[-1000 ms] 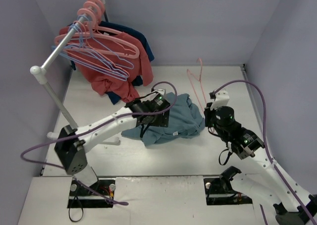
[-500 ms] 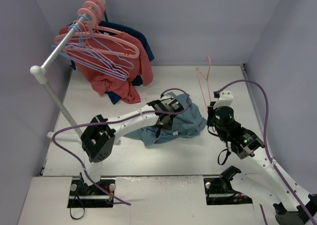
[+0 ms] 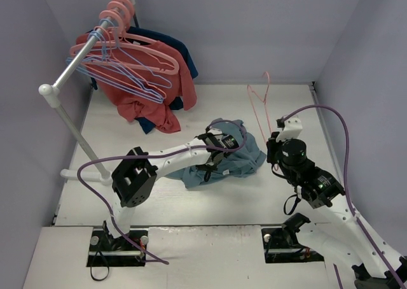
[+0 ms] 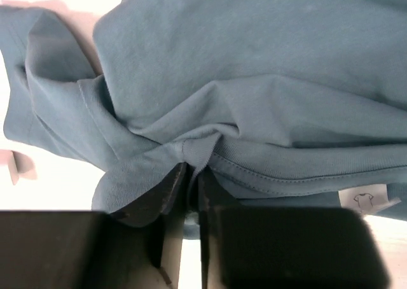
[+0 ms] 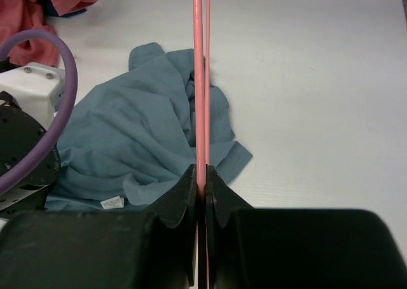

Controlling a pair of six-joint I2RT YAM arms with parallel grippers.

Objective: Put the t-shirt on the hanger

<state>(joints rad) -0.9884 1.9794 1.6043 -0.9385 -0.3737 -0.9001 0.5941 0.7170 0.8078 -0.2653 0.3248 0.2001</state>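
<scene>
You are early in the job: the dusty teal cotton t-shirt (image 3: 251,156) lies crumpled on the white table (image 3: 191,206), not yet on the thin pale pink triangular hanger (image 3: 257,104). Your left gripper (image 4: 193,174) pinches a fold by the collar seam, with the cloth spreading toward twelve o'clock. Your right gripper (image 5: 202,177) is clamped on the hanger's thin bars, and the shirt lies at its ten o'clock.

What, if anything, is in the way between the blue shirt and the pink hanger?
Nothing visible. The right gripper holds the hanger up right beside the t-shirt, while the left gripper pinches a fold of it.
</scene>
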